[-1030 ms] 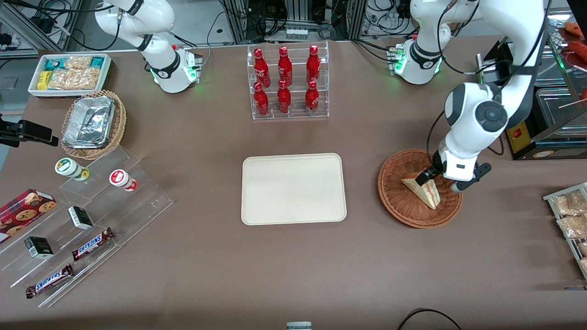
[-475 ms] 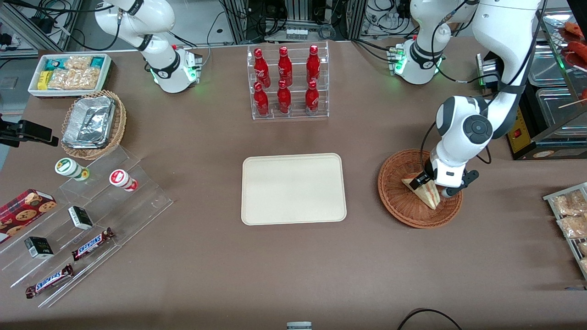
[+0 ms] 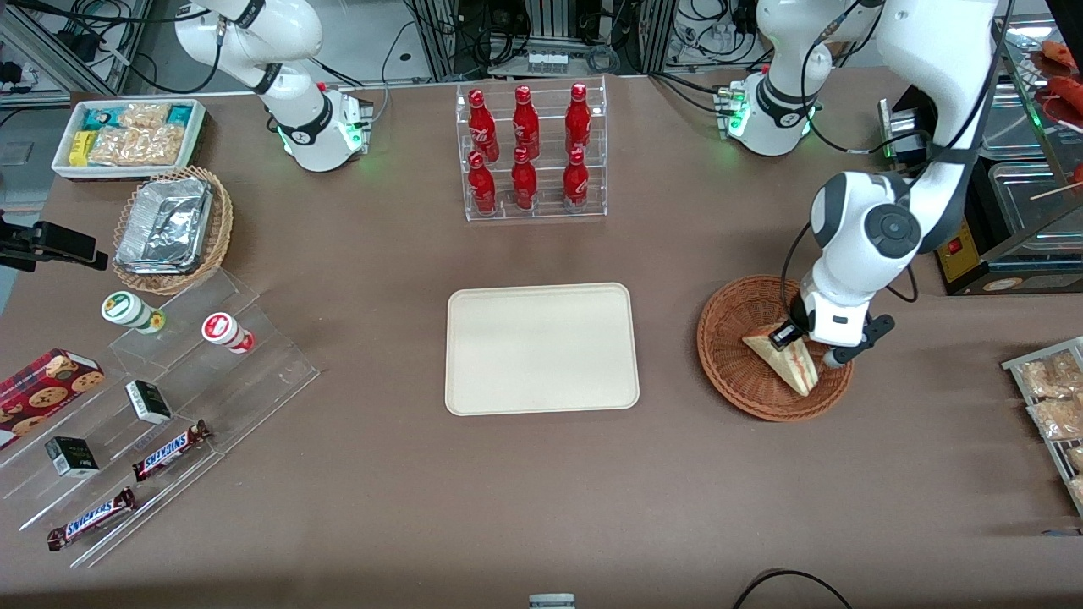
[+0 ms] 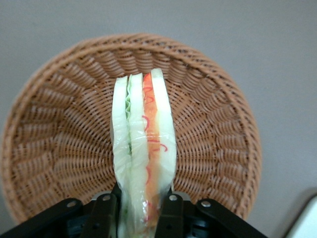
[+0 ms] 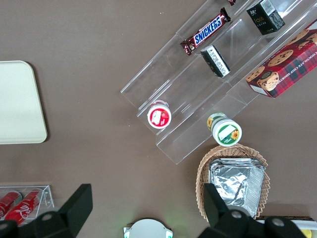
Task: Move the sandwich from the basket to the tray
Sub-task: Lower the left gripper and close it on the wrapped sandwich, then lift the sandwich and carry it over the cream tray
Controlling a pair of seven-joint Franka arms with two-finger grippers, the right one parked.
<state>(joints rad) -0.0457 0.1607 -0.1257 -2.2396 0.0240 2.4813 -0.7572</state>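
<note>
Red bottles (image 3: 529, 152) in clear rack (image 3: 535, 210)

woven wicker basket (image 4: 59, 144); glossy film-wrapped sandwich (image 4: 143, 148); matt tray (image 3: 541, 348).

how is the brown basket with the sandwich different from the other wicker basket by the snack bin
The basket is reddish-brown; the lighter wicker basket is tan. The basket holds the sandwich, which the gripper is shut on; the lighter one holds silver foil trays. The basket lies toward the working arm's end, the lighter toward the parked arm's. Both are round and woven.
</note>
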